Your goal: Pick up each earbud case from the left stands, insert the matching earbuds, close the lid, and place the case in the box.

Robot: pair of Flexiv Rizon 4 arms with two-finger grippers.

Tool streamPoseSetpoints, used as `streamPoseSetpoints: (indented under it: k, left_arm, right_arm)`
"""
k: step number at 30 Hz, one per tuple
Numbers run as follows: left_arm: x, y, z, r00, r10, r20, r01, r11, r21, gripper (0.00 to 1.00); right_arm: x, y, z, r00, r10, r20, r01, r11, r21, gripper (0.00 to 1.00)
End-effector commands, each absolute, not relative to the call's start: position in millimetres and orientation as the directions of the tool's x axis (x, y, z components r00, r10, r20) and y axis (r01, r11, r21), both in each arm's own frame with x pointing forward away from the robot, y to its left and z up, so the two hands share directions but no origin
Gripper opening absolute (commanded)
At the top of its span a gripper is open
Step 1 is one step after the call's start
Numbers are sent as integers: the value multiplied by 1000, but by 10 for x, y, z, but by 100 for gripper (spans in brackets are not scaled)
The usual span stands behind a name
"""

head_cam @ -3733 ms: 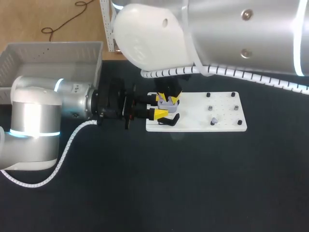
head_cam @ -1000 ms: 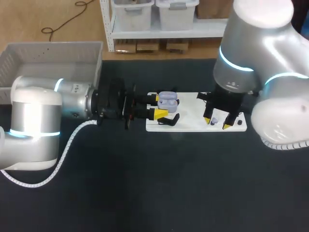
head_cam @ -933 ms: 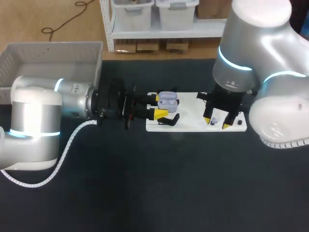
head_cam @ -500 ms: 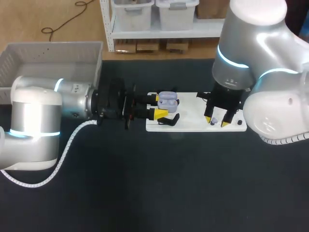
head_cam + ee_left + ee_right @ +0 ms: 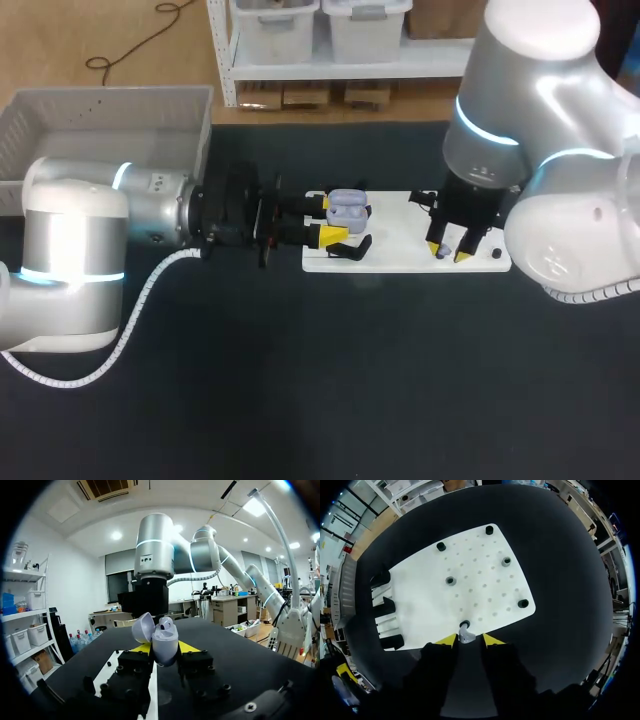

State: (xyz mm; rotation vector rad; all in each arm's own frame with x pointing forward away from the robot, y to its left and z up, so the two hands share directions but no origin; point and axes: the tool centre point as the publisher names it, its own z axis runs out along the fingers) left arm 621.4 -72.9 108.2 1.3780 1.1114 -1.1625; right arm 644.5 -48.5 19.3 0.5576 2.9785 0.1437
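Holding the open earbud case (image 5: 346,208) between its fingers, the left claw (image 5: 334,220) hangs over the white board's (image 5: 400,262) left end.
Right claw (image 5: 469,640), fingers narrowly apart, straddles a grey earbud (image 5: 465,633) at the board's edge.

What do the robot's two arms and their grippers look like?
Both the left arm and right arm are thick silver-and-white rounded tubes with glowing light-blue joint rings and a white spiral-wrapped cable. The left gripper and right gripper are black, each with two fingers tipped bright yellow.
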Motion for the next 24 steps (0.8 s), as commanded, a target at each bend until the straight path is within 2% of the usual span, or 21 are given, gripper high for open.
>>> streamPoseSetpoints:
  k: [1,24]
  left_arm:
    - [6213,-729,1079,124,50,-991,988,-101,119,0]
    - [6213,-729,1079,124,50,-991,988,-101,119,0]
  right_arm:
    - [6449,-492,179,-927,365,-89,354,928,117,27]
    - [6512,-485,144,-929,361,-81,351,929,119,25]
